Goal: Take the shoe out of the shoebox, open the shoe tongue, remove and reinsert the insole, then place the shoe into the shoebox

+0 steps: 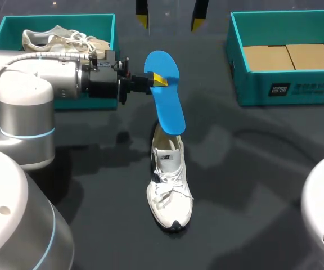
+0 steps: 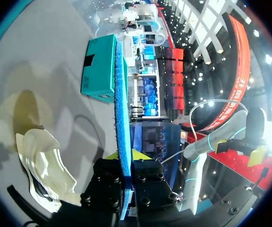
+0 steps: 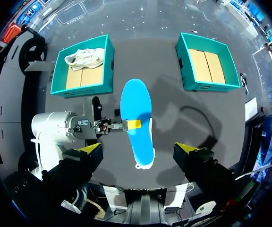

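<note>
Left gripper (image 1: 157,80) — fingers clamped from two sides on the blue insole (image 1: 166,104) near its far, rounded end. The insole is a flat foam sheet with a grainy edge, and its lower end hangs over the collar of the white laced shoe (image 1: 170,183) on my dark table (image 1: 252,169). Right gripper (image 1: 170,21) — fingers wide apart, holding nothing. The teal cardboard left shoebox (image 1: 55,18) and right shoebox (image 1: 252,90) flank it.
</note>
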You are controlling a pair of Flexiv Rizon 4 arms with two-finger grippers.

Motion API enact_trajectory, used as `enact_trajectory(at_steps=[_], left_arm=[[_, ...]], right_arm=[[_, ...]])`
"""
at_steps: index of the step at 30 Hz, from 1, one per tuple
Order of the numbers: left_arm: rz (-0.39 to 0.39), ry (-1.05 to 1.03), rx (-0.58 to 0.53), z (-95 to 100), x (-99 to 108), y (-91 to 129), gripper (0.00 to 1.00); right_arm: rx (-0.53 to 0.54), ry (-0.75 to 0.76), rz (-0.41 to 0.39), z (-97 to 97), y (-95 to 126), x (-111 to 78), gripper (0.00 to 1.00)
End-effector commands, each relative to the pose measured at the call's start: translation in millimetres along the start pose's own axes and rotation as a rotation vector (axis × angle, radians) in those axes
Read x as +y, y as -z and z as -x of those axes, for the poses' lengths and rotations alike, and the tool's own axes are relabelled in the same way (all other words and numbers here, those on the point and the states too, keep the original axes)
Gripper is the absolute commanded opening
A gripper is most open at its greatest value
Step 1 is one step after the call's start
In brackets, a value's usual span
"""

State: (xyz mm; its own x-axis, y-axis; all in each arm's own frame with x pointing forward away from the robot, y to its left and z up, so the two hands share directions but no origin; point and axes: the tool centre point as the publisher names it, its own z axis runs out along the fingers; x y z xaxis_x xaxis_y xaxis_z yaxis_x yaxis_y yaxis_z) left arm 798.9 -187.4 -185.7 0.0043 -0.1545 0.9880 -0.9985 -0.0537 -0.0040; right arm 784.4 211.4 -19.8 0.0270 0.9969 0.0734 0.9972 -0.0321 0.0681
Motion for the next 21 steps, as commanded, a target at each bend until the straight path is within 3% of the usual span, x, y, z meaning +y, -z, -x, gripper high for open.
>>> enact_trajectory(at_steps=[1,5,21], left_arm=[[0.000,0.000,-0.001,0.3,1,0,0.00],[0.000,0.000,-0.001,0.3,1,0,0.00],[0.000,0.000,-0.001,0.3,1,0,0.00]], right_arm=[[-0.007,-0.004,-0.001,-0.4,2,0.3,1.00],[0.006,-0.014,0.003,2.0,2,0.2,1.00],[0.249,-0.099,0.035,34.6,-3,-1.0,1.00]])
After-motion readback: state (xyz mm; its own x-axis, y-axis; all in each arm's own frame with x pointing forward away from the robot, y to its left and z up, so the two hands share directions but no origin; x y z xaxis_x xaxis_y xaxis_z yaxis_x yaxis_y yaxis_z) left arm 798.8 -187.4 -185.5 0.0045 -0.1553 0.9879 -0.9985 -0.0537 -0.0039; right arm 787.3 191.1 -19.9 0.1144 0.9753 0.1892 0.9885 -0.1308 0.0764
